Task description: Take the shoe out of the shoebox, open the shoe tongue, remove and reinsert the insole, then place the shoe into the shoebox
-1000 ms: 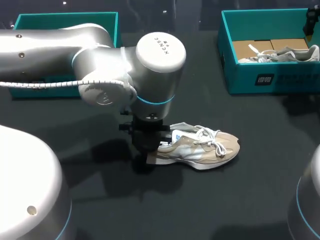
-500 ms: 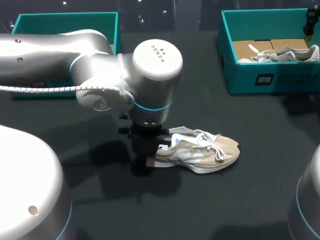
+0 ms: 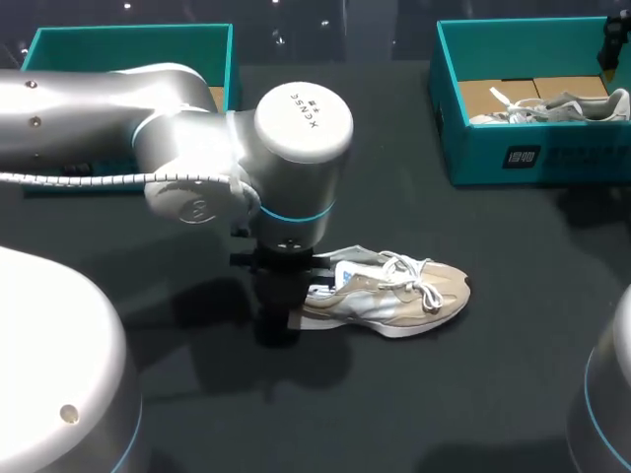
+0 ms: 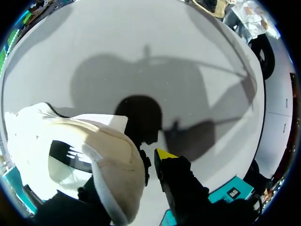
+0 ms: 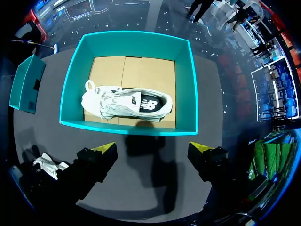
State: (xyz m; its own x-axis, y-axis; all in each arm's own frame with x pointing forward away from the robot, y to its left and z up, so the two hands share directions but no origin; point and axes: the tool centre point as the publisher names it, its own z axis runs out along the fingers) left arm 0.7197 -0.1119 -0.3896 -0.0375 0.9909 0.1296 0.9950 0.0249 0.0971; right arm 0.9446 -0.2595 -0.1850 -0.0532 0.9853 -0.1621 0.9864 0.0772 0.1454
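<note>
1. The shoe [image 3: 394, 296], beige with white laces, is seen out on the dark surface [image 3: 513, 394]. It lies on its sole near the middle, toe pointed towards the right arm's side.
2. The left claw [image 3: 279, 330] is set down at the heel end of the shoe. In the left wrist view the heel collar fills the space at the claw. Whether the claw is still clamped on the heel cannot be told.
3. The right claw [image 5: 153, 149] is held wide apart with nothing in it. It is well apart from the shoe, poised above the surface just before the shoebox [image 3: 513, 163].
4. A second shoe [image 5: 127, 104], white, is noted inside that shoebox on its cardboard floor. Another teal box [image 3: 128, 39] is noted at the far left.
5. Step in hand, as judged: the taking-out is done and the shoe is being let go at the heel. The laces look tied and the tongue is not yet opened.
6. Next move, as judged: the left claw would have to open and be drawn up off the heel. The tongue's top edge would only then be pinched above the laces and drawn up and forward while the heel is kept from sliding.
</note>
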